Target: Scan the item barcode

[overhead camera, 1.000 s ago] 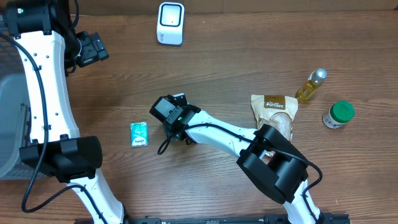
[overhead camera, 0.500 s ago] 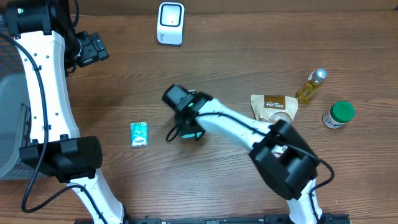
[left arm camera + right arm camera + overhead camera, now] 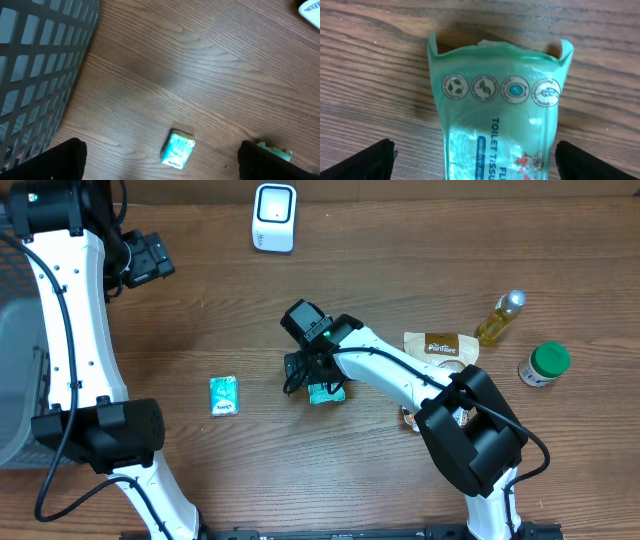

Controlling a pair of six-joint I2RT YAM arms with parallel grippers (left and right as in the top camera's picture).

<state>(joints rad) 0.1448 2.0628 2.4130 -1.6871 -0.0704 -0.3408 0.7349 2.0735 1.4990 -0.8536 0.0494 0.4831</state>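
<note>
Right claw [image 3: 480, 162], jaws wide apart and empty, hangs over the green tissue pack [image 3: 328, 393] lying flat mid-surface [image 3: 400, 480]; a pinch could crumple or skid the soft wrapper and hide its barcode from the far scanner [image 3: 274, 217]; a second ago it sat further left, no pack showing here.

white tube links make up the left arm [image 3: 70, 310] and right arm [image 3: 395, 375], joined by bulky black joint housings [image 3: 100, 435]; thin black cables [image 3: 58, 320] trail along them; a small green light [image 3: 325, 334], possibly a status led, marks the right wrist; fingertips [image 3: 370, 160] matte black
</note>
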